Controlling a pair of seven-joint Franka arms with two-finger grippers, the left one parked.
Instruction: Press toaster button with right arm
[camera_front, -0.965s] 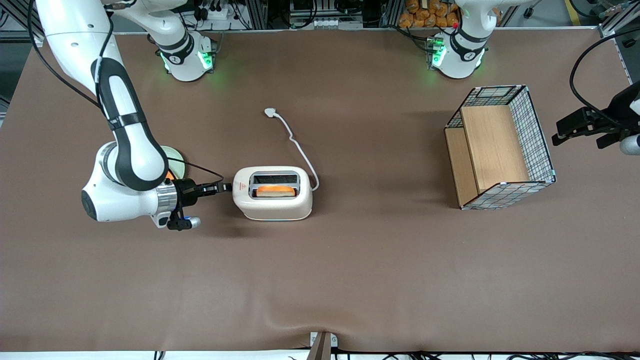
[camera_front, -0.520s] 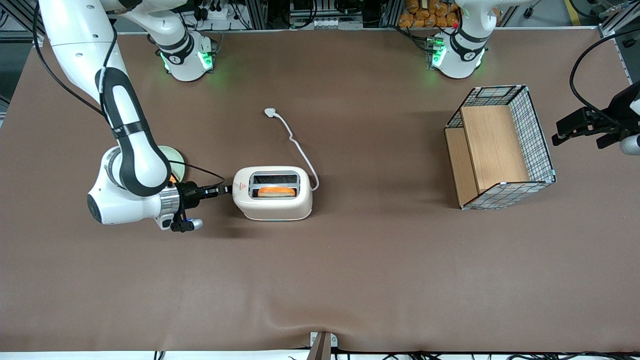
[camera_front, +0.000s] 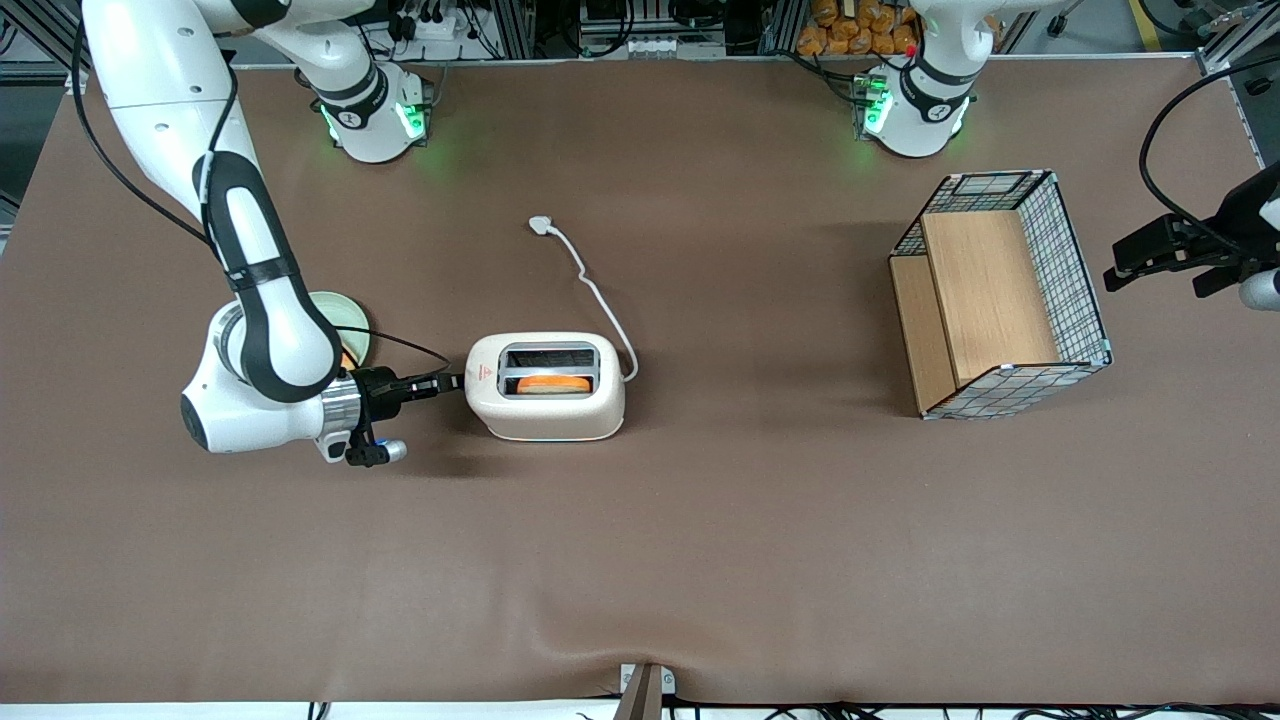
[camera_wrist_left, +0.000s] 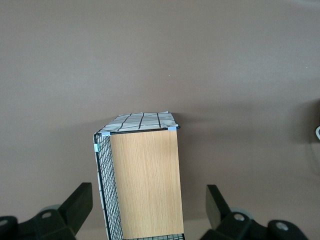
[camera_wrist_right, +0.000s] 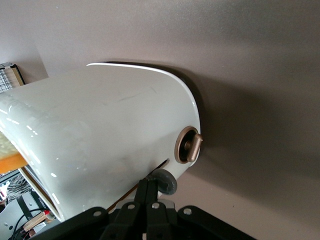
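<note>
The cream-white toaster (camera_front: 545, 385) lies on the brown table with an orange slice of toast (camera_front: 556, 383) in its slot. The right arm's gripper (camera_front: 453, 380) is tilted down toward the table and sits at the toaster's short end by the red triangle mark (camera_front: 480, 374). In the right wrist view the toaster (camera_wrist_right: 100, 135) fills much of the left and middle. The gripper (camera_wrist_right: 151, 184) is shut with nothing between its fingers, and its tips touch the grey toaster button (camera_wrist_right: 166, 181). A bronze round knob (camera_wrist_right: 189, 145) sticks out beside the button.
The toaster's white cord runs to a plug (camera_front: 541, 226) farther from the front camera. A pale green plate (camera_front: 347, 325) is partly hidden by the working arm's wrist. A wire basket holding a wooden box (camera_front: 1000, 295) (camera_wrist_left: 145, 180) stands toward the parked arm's end.
The working arm's wrist has moved down slightly. The gripper tips remain at the toaster's short end. The toaster has not moved.
</note>
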